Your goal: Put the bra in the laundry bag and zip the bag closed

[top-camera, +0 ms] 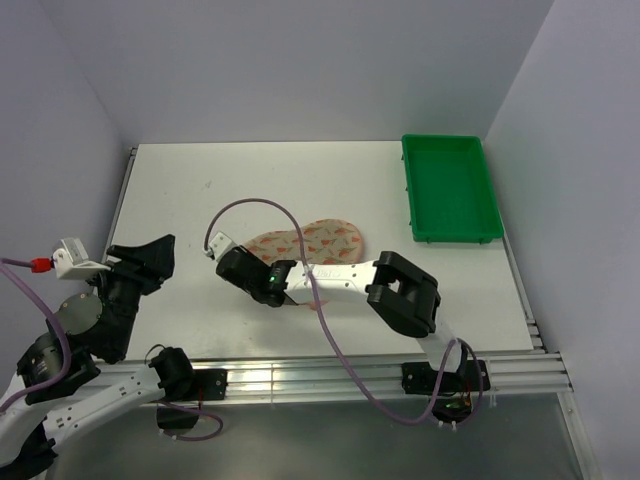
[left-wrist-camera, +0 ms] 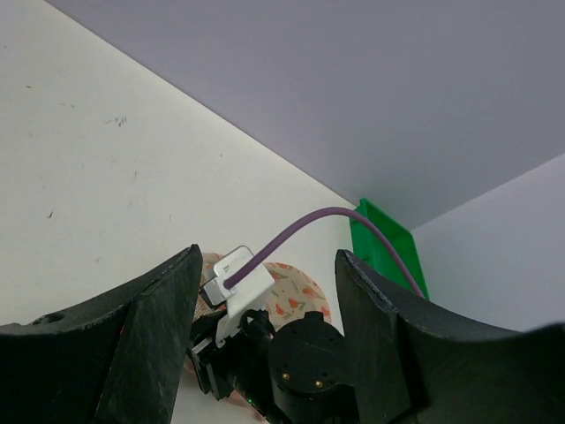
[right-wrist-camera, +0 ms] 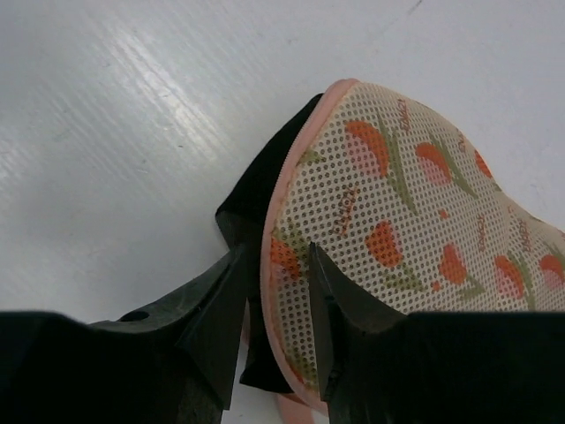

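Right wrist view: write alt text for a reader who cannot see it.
The right pincer straddles the pink-trimmed rim of the peach mesh laundry bag, which is printed with orange-red tulip-like marks. The black bra pokes out along that rim, and both lie on a white table.

Black-jointed arms [top-camera: 400, 290] with white link covers, looping purple cables [top-camera: 330, 340], a red connector [top-camera: 40, 266], tapered matte-black fingers [right-wrist-camera: 212, 309].
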### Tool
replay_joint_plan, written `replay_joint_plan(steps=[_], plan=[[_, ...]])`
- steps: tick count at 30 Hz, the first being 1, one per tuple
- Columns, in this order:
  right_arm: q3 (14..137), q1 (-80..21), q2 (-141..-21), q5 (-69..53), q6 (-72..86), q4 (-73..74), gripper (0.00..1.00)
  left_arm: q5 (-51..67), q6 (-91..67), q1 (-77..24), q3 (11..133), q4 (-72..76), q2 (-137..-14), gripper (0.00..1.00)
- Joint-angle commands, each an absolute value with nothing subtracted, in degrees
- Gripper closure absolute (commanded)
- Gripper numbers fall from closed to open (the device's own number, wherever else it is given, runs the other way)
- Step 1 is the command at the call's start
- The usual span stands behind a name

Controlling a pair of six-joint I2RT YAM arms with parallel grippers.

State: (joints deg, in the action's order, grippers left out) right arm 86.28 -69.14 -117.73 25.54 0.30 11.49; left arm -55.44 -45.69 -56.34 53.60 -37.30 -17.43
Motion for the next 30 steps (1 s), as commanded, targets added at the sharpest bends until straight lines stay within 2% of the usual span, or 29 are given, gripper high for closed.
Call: replay_joint_plan(steps=[1, 5, 6, 8, 9, 12, 17, 21, 24, 30], plan=[[90.0, -69.6, -119.3, 30.8, -2.5, 13.4, 0.59, -56.6, -45.4, -56.2, 53.5, -37.3, -17.5, 0.32], [91.1, -69.6, -120.9, 32.0, -2.7, 14.2, 0.64, -56.9, -46.1, -56.2, 53.3, -37.9, -18.4, 0.32], [91.1, -69.6, -121.0, 32.3, -2.7, 14.1, 0.72, -57.0, -46.1, -56.2, 52.8, -37.8, -18.5, 0.32], [91.1, -69.6, -121.0, 33.6, -2.7, 13.4, 0.82, -57.1, -46.6, -56.2, 52.5, -37.8, -18.2, 0.33], [91.1, -69.6, -120.9, 34.3, -2.6, 13.2, 0.9, -57.1, -46.8, -56.2, 52.1, -37.9, -18.0, 0.33], [90.5, -69.4, -119.1, 35.8, -0.4, 12.0, 1.0, -56.3, -47.9, -56.2, 51.1, -37.4, -17.7, 0.34], [86.1, -68.5, -109.5, 35.9, 4.1, 7.2, 1.0, -52.1, -49.5, -56.2, 47.2, -33.8, -19.2, 0.36], [77.2, -65.9, -100.1, 35.0, 7.2, 1.9, 1.0, -49.1, -49.8, -56.2, 38.8, -26.3, -25.0, 0.42], [70.3, -61.4, -92.6, 30.3, 11.0, -2.5, 1.0, -46.7, -53.1, -56.1, 35.7, -22.2, -29.5, 0.44], [62.4, -49.6, -82.1, 14.7, 20.6, -7.8, 1.0, -40.7, -55.1, -56.0, 33.1, -17.8, -29.6, 0.5]])
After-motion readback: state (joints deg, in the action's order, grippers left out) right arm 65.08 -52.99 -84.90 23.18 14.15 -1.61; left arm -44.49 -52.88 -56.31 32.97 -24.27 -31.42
